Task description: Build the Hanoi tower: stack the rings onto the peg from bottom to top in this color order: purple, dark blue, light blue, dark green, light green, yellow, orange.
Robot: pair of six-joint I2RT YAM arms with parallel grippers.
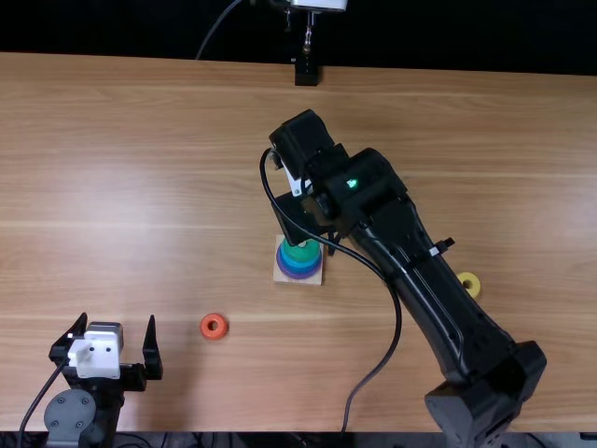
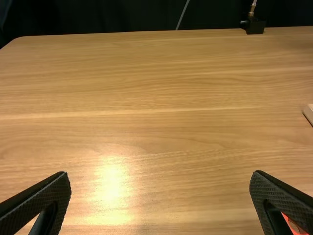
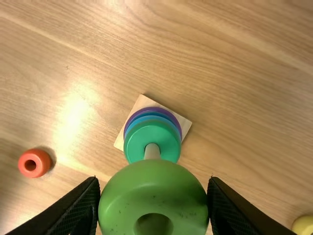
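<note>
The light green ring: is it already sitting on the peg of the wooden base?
No, the light green ring is held between the right gripper's fingers, nearer the camera than the peg.

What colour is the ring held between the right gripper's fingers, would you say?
Light green; the right wrist view shows it best.
</note>
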